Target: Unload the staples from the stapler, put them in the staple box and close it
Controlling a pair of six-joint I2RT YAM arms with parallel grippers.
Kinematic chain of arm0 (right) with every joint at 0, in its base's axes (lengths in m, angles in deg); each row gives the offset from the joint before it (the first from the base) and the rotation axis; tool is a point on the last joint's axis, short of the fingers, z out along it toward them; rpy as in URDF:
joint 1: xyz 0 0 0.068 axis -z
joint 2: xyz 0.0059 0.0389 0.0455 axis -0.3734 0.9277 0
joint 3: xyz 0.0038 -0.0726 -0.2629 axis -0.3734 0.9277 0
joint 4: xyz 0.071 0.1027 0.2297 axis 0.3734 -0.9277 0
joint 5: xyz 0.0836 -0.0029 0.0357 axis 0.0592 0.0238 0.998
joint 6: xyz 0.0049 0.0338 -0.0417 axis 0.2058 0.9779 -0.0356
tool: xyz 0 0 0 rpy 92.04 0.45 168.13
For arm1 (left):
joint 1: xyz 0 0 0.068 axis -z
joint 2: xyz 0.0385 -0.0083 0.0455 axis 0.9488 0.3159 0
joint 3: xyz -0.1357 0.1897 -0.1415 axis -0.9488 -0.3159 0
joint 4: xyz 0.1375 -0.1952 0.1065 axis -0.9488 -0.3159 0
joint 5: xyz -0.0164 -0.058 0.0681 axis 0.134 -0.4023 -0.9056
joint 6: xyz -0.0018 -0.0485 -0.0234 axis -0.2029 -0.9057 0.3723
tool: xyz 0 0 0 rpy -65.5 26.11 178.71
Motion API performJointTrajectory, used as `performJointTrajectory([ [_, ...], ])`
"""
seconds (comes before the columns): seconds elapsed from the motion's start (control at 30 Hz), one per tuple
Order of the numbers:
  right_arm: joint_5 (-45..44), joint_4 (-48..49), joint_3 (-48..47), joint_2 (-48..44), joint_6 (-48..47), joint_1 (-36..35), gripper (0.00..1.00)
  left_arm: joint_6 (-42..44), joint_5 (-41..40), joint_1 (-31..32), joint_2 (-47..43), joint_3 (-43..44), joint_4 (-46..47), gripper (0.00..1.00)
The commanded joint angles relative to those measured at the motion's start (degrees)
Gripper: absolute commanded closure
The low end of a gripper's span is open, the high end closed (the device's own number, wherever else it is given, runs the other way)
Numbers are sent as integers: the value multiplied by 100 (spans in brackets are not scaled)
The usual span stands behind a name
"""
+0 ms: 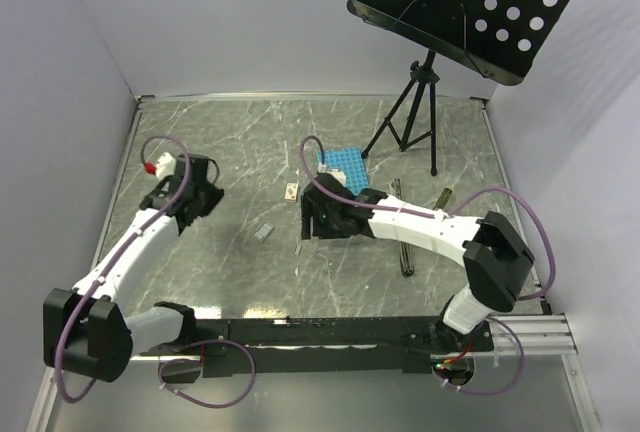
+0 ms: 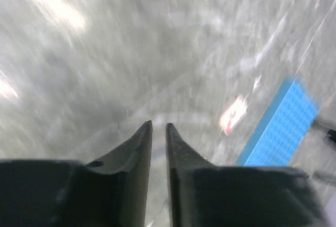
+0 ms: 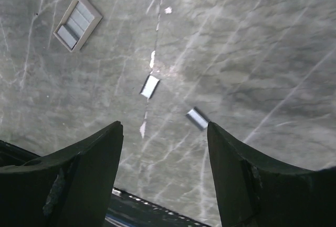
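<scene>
Three grey-silver staples [image 3: 150, 86] lie loose on the marbled table [image 1: 240, 142] in the right wrist view: two small strips just ahead of the fingertips and a larger ribbed piece farther off to the left. The right gripper [image 3: 164, 130] hangs over them with its fingers spread wide apart and nothing between them. From above, this gripper sits mid-table, just in front of the blue studded plate [image 1: 343, 164], with a small tan-white block [image 1: 291, 190] to its left. The stapler [image 1: 406, 260] lies on the table to the right of that gripper, a slim black bar running front to back and partly hidden under the right forearm. The left gripper [image 2: 159, 127] is well apart on the left side; its view is blurred, but its fingers are drawn almost together, only a slit between them, gripping nothing.
</scene>
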Motion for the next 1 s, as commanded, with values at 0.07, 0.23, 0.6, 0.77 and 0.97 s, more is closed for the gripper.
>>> performJointTrajectory([
  [0.07,-297,-413,-647,671,1164,-303,32,1173,541,-1100,84,27,249,19],
  [0.23,-358,-501,-954,1120,1526,-426,40,1349,235,-1285,67,-70,125,1],
  [0.6,-595,-1265,-1816,2035,1895,-699,49,1595,85,-1294,-443,-264,99,3],
  [0.77,-745,-1512,-1983,2158,2001,-760,49,1613,-3,-1294,-460,-228,11,3],
  [0.97,-648,-1530,-1984,2272,2071,-760,50,1613,6,-1294,-504,-264,38,3],
])
